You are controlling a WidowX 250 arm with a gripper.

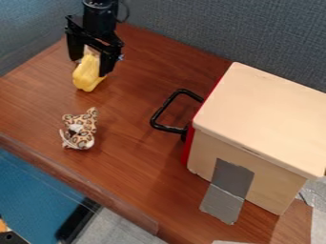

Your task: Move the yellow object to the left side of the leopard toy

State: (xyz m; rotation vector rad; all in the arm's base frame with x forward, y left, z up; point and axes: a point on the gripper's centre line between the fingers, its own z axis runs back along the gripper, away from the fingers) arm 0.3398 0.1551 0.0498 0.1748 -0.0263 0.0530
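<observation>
Box (261, 116), leopard toy (81, 128), yellow object (87, 77) in gripper (92, 66)

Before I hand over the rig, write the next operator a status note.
Gripper: low at the upper left of the view, at the yellow object; whether it has a firm grip, I can't tell.
Leopard toy: on the table, nearer the camera than the yellow object.
Done: gripper is at the object.
Left: get the object to the toy's left side and release; it is beyond the toy now.
</observation>
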